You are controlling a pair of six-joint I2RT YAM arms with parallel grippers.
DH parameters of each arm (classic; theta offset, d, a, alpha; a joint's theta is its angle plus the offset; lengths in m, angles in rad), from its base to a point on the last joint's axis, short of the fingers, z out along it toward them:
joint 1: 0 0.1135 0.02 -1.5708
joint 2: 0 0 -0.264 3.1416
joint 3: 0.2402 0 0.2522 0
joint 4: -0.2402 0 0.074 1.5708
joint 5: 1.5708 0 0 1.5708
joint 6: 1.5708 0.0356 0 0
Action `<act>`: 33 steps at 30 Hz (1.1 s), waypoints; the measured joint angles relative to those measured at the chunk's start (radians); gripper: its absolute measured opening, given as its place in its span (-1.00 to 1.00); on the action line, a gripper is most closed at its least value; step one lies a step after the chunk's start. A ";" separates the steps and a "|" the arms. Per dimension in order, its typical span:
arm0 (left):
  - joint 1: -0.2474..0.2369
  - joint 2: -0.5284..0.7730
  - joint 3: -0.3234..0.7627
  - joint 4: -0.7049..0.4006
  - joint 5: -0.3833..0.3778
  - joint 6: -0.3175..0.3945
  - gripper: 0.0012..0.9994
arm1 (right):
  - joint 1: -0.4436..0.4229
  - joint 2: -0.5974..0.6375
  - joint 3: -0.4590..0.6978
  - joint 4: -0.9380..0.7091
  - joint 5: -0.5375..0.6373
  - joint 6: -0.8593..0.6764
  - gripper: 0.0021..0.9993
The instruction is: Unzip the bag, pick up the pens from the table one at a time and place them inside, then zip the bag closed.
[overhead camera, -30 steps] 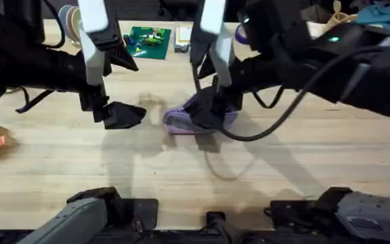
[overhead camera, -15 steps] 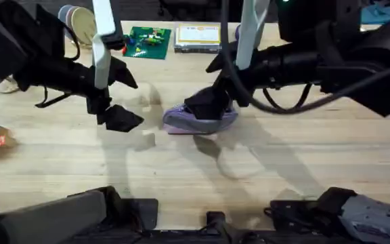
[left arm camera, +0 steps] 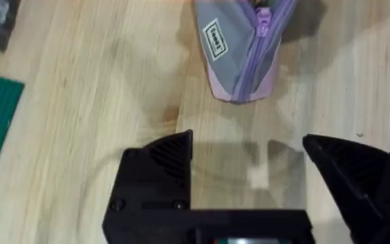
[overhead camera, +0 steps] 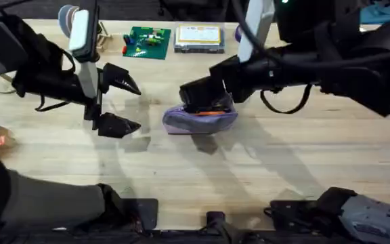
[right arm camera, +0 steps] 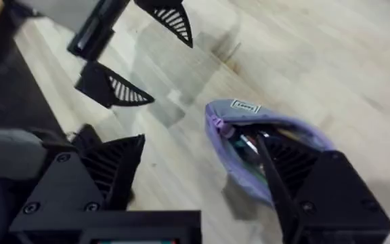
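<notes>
The bag (overhead camera: pixel 200 120) lies on the table (overhead camera: pixel 283 169) near the middle, unzipped, its mouth gaping in the right wrist view (right arm camera: pixel 269 152); an orange pen (overhead camera: pixel 212 112) and darker contents are seen inside. The right gripper (right arm camera: pixel 202 173) hangs just over the open mouth, jaws apart and empty, 1 finger (right arm camera: pixel 286 169) level with the opening; should that finger be lowered or swung, the fabric could be snagged and the bag dragged or tipped, and pens spilled. The left gripper (overhead camera: pixel 117 102) is held just beside the bag's end, jaws wide apart, nothing between them. Zipping could fail if the bag is not pinned, since the soft fabric would likely slide with the pull.

The zipper pull is plainly seen at the bag's end; the far end of the bag is covered by the right arm in the overhead view; how many pens are inside cannot be told.
</notes>
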 joint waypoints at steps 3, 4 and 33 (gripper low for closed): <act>0.002 0.036 0.000 -0.008 0.031 0.067 0.99 | 0.000 0.000 0.000 -0.010 0.000 0.096 1.00; 0.002 0.048 0.000 -0.008 0.040 0.082 0.99 | 0.000 0.000 0.000 -0.012 0.000 0.130 1.00; 0.002 0.159 -0.001 -0.008 0.127 0.145 0.99 | 0.000 0.085 0.000 -0.044 -0.008 0.504 1.00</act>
